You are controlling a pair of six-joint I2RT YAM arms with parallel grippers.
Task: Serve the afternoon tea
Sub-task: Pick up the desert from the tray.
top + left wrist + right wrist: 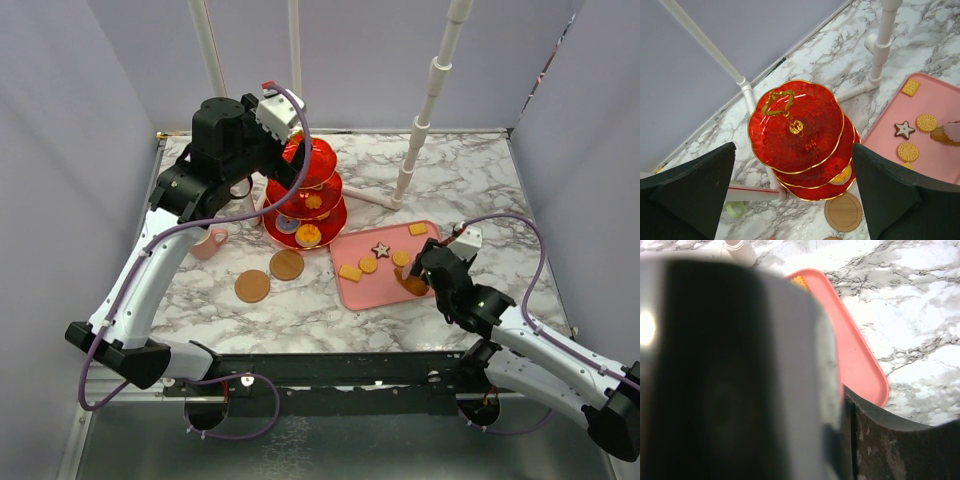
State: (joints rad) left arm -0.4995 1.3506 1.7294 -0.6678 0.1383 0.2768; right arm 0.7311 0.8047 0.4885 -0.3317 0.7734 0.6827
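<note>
- Right finger (730, 380) — dark and blurred, it fills most of the right wrist view. Behind it show an edge of the pink tray (860, 360) and the marble table (920, 300). The jaw gap is not visible here.
- Overhead: the right gripper (412, 272) is down on the near-right part of the tray, at a brown pastry (413, 287). Cannot tell whether it grips the pastry or merely stands over it.
- Left gripper (794, 146) hovers above the red three-tier stand (305, 195). Its fingers (690, 195) are spread wide with nothing between them.
- The stand sits toward the back of the table, just left of the tray. A few pieces are on its lower tiers; the top tier is bare.
- Loose on the tray: star cookie (381, 249), round cookies (368, 265), square crackers (350, 272).
- Two coasters (252, 286) lie bare in front of the stand. The pink mug (208, 241) stands to their left, partly behind the left arm.
- Handling, judged: the cookies look light, stiff and brittle — pinch gently across the edges. Lying flat, they leave little for the fingers to catch.
- The pastry looks thicker and probably softer, so a hard squeeze could crush it.
- The stand looks glossy and hard, probably slippery and easy to tip. The loop of its gold finial (777, 101) looks like the natural hold.
</note>
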